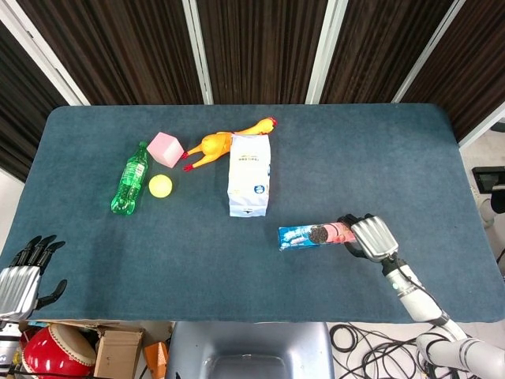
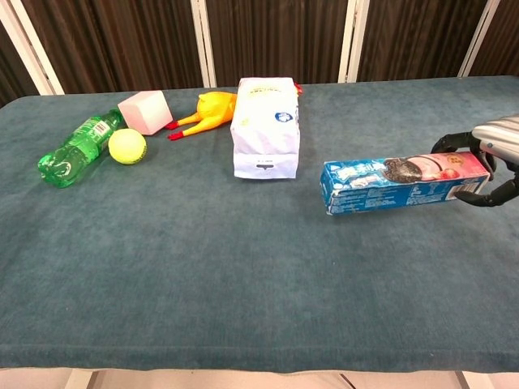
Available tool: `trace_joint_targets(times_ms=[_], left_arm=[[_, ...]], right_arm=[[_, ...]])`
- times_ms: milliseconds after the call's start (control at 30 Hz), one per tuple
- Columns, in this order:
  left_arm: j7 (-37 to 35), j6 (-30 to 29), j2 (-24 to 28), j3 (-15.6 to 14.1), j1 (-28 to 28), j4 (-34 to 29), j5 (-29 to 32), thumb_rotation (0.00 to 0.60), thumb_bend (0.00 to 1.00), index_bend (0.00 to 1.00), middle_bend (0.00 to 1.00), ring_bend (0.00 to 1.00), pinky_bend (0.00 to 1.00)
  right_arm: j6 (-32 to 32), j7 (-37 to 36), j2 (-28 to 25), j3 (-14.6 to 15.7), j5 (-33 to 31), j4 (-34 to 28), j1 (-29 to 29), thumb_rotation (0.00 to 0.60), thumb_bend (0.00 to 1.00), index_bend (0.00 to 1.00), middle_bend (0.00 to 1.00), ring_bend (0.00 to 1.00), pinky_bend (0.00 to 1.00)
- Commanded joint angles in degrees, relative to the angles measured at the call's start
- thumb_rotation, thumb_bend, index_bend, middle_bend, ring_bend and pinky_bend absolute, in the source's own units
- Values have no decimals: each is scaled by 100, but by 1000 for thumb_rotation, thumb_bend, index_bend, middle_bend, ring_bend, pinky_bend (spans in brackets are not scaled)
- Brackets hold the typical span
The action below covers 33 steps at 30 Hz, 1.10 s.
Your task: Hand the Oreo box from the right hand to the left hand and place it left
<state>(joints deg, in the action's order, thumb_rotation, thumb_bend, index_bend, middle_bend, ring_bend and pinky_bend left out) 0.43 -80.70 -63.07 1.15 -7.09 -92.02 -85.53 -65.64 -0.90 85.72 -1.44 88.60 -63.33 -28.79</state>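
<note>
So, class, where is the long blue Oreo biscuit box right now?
The long blue Oreo biscuit box is right of centre in both views, its right end gripped by the right hand, just in front of the white paper bag.

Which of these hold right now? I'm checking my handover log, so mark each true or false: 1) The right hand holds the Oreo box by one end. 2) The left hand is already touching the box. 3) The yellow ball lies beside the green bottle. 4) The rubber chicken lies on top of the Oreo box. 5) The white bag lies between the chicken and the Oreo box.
1) True: the right hand grips the pink end of the Oreo box.
2) False: the left hand is open at the table's near left edge, far from the box.
3) True: the yellow ball is next to the green bottle.
4) False: the rubber chicken lies by the pink cube, apart from the box.
5) True: the white bag lies between them.
</note>
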Motion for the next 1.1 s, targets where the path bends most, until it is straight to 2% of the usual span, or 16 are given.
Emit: trace_joint_targets(times_ms=[33,133,267,400,600,767,900,1100], left_arm=[[14,13,-2,-15,-15,-22,-35,600,311,214,127,68,218],[-16,25,13,-55,-43,-57,-149,600,311,214,134,73,222],[30,53,-5,-79,-123,-142,-322,600,310,214,139,78,227],[273,162,-61,-87,-257,-372,-469,600,311,211,139,80,230],[647,512,-85,-35,-580,-990,-604,600,309,196,142,97,245],[538,1121,-83,-7,-962,-1522,-528,600,310,146,141,101,251],[520,1757,33,17,-1303,-1982,-240,600,311,103,119,104,259],[571,2077,17,54,-1526,-2477,29,600,309,79,103,106,270]], right_arm=[[-162,-204,-42,2,159,-110,-11,600,1000,633,563,600,534],[-227,-311,-117,5,319,-375,-98,600,1000,633,563,600,535],[-137,-72,-231,-49,454,-951,-293,600,1000,633,563,600,535],[108,510,-266,-218,426,-1625,-545,600,1000,633,563,600,535],[557,1332,-91,-515,63,-2487,-868,600,1000,633,563,600,536],[792,1764,108,-648,-246,-2696,-1031,600,1000,633,563,600,536],[836,1987,242,-761,-435,-2745,-1129,600,1000,633,564,600,536],[850,2227,341,-874,-656,-2813,-1224,600,1000,633,564,600,536]])
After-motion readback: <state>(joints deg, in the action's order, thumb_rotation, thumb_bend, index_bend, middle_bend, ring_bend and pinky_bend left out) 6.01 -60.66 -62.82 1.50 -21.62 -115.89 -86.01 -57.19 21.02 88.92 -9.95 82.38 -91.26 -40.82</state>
